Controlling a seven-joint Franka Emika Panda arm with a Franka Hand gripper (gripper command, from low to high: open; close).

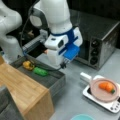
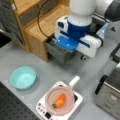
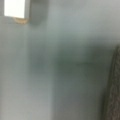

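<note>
1. The tool (image 1: 65, 63) hangs at the end of the white arm in the middle of a front view, well above the grey bench (image 1: 75, 100) and just right of the dark drawer (image 1: 53, 80). Its fingers are below the wrist body, and I cannot tell how far open it is, but it has hold of nothing.
2. Nearest to it are the two things lying in the drawer: a green vegetable (image 1: 40, 71) and a yellow one (image 1: 28, 65), both to the tool's lower left in that frame, side by side, the green one the closer. The green one's long axis runs roughly from upper left to lower right.
3. The drawer's near wall stands between the tool and those two things.
4. In both front views a carrot (image 2: 59, 101) lies in a pink pan (image 2: 50, 105) on a small white cooker (image 2: 41, 107), well apart from the tool; its handle (image 2: 74, 82) points up toward the arm.
5. A teal bowl (image 2: 23, 77) sits at bottom centre, a toaster oven (image 1: 98, 42) at upper right, a wooden cabinet (image 1: 22, 92) at lower left.
6. The wrist view shows bare grey bench, a dark edge at right and a white block at upper left.
</note>
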